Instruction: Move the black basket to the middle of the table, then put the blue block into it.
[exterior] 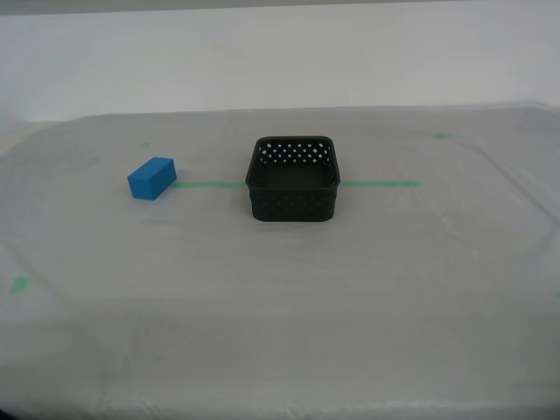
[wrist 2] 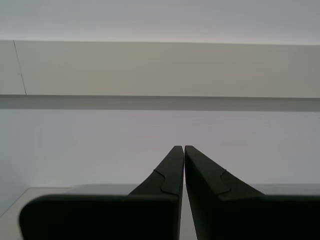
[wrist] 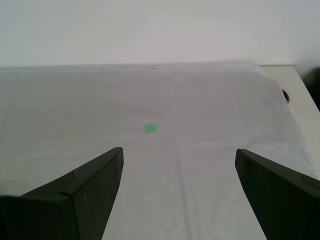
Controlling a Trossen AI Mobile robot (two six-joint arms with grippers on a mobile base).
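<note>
Two pincers idle: our first pincer spread, second pincer pressed together. Black basket sits mid-frame on the counter, blue block left; a careless grasp could tip it.

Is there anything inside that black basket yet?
Empty. The basket shows only its bare black floor, and the blue block sits apart on the table, toward the exterior view's left.
</note>
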